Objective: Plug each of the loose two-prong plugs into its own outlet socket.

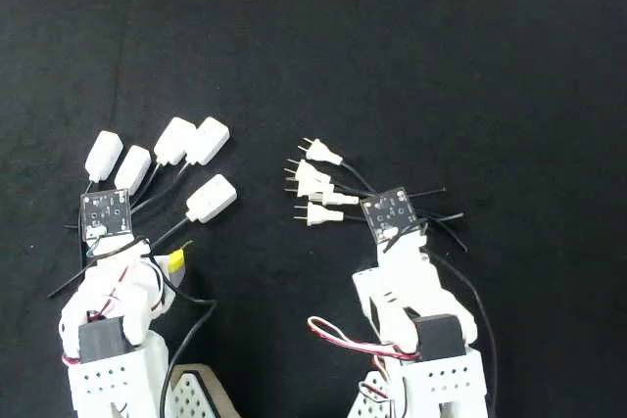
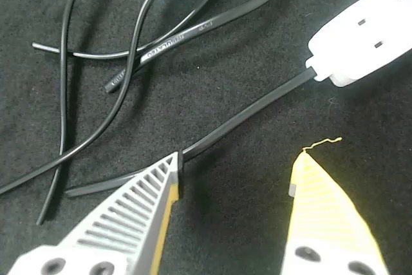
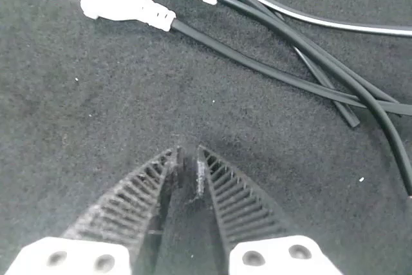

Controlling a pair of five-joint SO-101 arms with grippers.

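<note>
two-prong plugs (image 1: 315, 183), white on black cords, are found loose in a cluster at the middle of the black-covered table (image 1: 411, 66), none seated in a socket. nearest in the high view, two white arms (image 1: 416, 325) are set side by side at the table's near edge. just beyond the left arm, five white outlet sockets (image 1: 207, 140) are fanned out, well apart from the plugs. the plugs are laid just beyond the right arm, prongs turned toward the sockets. from above, each gripper is covered by a small wrist board (image 1: 106, 210), so the jaws are judged from the wrist views. the left gripper (image 2: 238, 162) is spread wide over the cloth, with one grey ribbed finger (image 2: 141, 204) and one yellow finger (image 2: 322, 204), and nothing is held. a black cord (image 2: 257, 111) from one socket is run up to the grey fingertip; whether it is touched cannot be told. farther off, that socket's two slots are shown. the right gripper (image 3: 187, 159) is drawn nearly together, with a thin slit left between its dark ribbed fingers and nothing pinched. beyond it, two plugs are seen with their cords crossing.
</note>
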